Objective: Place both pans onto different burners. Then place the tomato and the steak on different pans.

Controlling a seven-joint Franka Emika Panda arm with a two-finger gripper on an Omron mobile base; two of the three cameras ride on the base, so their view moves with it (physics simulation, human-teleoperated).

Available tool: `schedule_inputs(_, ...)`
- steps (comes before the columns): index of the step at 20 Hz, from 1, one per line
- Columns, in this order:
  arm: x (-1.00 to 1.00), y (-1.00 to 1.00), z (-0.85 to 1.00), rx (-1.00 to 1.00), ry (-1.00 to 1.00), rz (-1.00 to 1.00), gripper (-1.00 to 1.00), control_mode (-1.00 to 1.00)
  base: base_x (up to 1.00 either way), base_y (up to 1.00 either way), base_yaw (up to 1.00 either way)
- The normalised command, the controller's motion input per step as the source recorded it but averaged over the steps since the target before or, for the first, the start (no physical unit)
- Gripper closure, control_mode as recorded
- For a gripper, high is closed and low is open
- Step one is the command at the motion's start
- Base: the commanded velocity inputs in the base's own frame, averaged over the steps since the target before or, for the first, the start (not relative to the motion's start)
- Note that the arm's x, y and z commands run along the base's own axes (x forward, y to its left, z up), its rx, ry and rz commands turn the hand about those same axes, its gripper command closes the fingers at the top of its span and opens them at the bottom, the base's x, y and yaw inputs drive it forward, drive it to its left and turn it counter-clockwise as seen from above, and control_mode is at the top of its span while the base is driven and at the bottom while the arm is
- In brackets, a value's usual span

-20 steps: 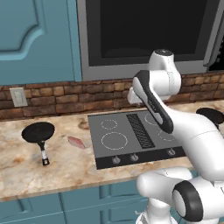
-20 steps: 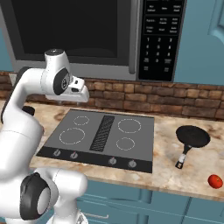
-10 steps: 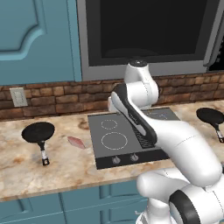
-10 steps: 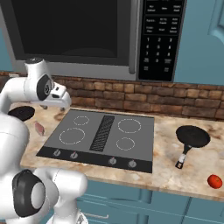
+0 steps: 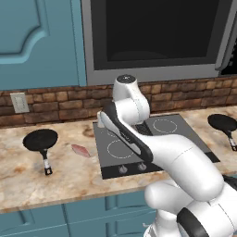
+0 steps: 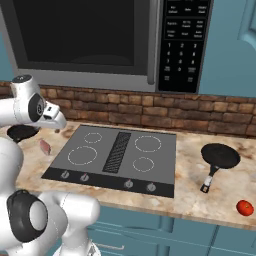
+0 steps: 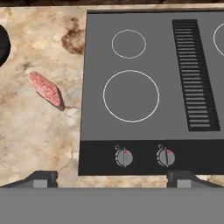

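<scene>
In the left base view a mottled beige stone counter (image 5: 28, 171) ran under a red brick backsplash, with teal cabinets above and below and a dark oven window overhead. One round black pan (image 5: 40, 140) sat on the counter well left of the flat dark grey cooktop (image 5: 111, 162), the steak (image 5: 80, 150) lying between them on bare stone. A second pan (image 5: 223, 123) rested on the counter right of the cooktop, its handle cut off by the frame edge. The white arm hid much of the cooktop's middle.

In the right base view the cooktop (image 6: 160, 165) showed four thin white burner rings (image 6: 82, 155) around a ribbed centre vent. The right-hand pan (image 6: 220, 156) stood on stone, the tomato (image 6: 244, 207) nearer the front edge. The left pan (image 6: 21, 133) was half hidden behind the arm; the steak (image 6: 45, 146) lay just beside the cooktop.

In the hand view the gripper (image 7: 112, 179) hung above the cooktop's front knobs, fingers (image 7: 41, 178) spread wide apart, gripping nothing. The streaked pink steak (image 7: 45, 89) lay left of the cooktop (image 7: 175, 74); a sliver of pan (image 7: 2, 46) was clipped at the left edge.
</scene>
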Motion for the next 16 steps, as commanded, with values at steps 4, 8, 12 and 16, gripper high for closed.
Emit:
schedule_inputs(4,0.00,0.36,-0.11,0.00,0.00,0.00,-1.00,-1.00,0.00,0.00,0.00)
schedule_inputs(8,0.00,0.32,-0.15,0.00,0.00,0.00,-1.00,-1.00,0.00,0.00,0.00)
schedule_inputs(12,0.00,0.32,-0.19,0.01,0.03,0.00,-1.00,-1.00,0.00,0.00,0.00)
schedule_inputs(16,0.00,0.27,-0.19,0.07,0.05,0.00,-1.00,-1.00,0.00,0.00,0.00)
